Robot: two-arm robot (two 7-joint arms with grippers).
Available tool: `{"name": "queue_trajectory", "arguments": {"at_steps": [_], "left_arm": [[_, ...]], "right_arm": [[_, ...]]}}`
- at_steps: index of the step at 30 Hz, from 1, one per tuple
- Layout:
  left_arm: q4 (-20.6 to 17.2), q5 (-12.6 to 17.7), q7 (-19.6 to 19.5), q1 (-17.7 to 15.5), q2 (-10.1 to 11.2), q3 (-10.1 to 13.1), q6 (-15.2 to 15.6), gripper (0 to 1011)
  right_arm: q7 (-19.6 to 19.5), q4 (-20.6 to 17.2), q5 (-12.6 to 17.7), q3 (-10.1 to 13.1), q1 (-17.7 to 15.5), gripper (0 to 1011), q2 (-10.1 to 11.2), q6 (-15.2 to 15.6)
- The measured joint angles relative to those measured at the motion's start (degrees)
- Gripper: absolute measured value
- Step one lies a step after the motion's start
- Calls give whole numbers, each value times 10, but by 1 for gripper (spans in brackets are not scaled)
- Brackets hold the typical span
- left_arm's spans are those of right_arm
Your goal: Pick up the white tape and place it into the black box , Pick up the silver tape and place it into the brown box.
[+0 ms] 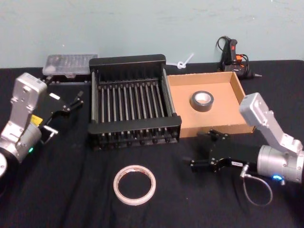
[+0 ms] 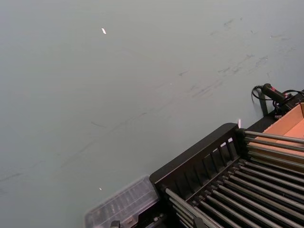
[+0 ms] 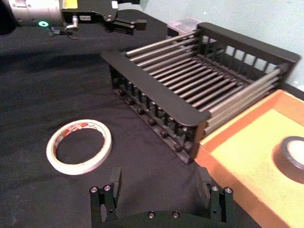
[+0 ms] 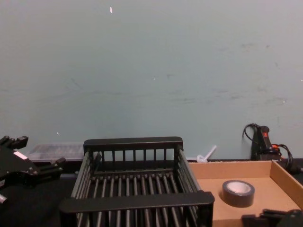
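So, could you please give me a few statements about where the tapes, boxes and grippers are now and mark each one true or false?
1. The silver tape lies inside the brown box. True.
2. The white tape sits in the black box. False: it lies on the table in front of that box.
3. The right gripper holds the white tape. False: it is open, holding nothing.
4. The left gripper is open, left of the black box. True.
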Motion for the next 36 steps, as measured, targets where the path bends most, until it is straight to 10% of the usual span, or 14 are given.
{"name": "queue_trajectory", "arguments": {"at_steps": [36], "left_arm": [[0, 0, 0, 0, 0, 0, 0, 1001]], "right_arm": [[75, 96, -44, -125, 111, 1002, -77, -38]]}}
